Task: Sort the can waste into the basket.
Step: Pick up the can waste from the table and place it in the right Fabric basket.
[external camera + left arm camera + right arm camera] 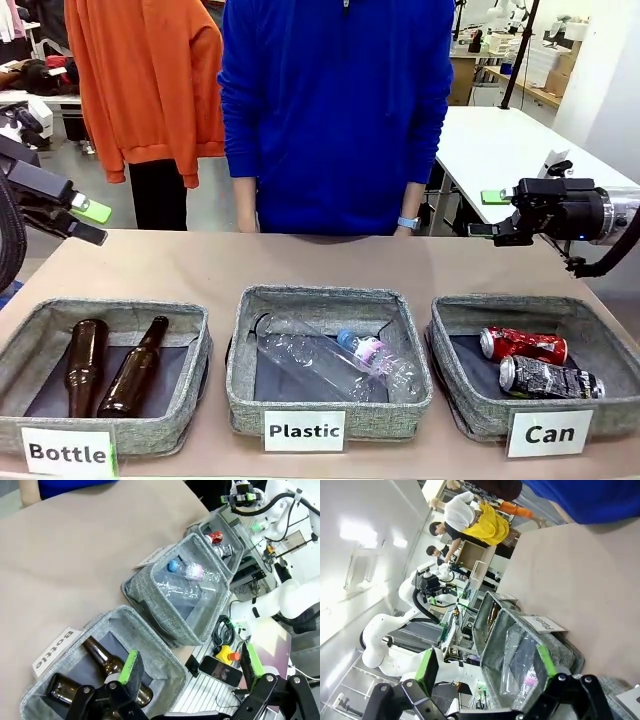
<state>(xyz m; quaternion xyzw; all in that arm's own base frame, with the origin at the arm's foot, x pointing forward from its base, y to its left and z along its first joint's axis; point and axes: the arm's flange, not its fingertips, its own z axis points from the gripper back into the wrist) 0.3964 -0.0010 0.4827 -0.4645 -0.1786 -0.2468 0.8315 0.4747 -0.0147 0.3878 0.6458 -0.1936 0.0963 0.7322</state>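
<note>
The 2 cans already lay inside the basket labelled "Can" (465,415), the landmark here: the red can (523,344) toward its far side and the black-and-silver can (551,379) just in front of it, nearer the label, the 2 close together or touching. Both lay on their sides with long axes running roughly across the basket, tops toward the "Plastic" basket (245,385) beside it. The right hand (490,229) hung above and beyond the far rim of the "Can" basket, jaws wide apart and holding nothing, pointing toward the middle of the surface (200,270). The left hand (92,222) was well away from the "Can" basket, past the "Bottle" basket (195,385) at the other end of the row, likewise spread open and empty. Judging from this, the right arm was far the nearer, though no can remained outside the basket and the sorting looked complete.
</note>
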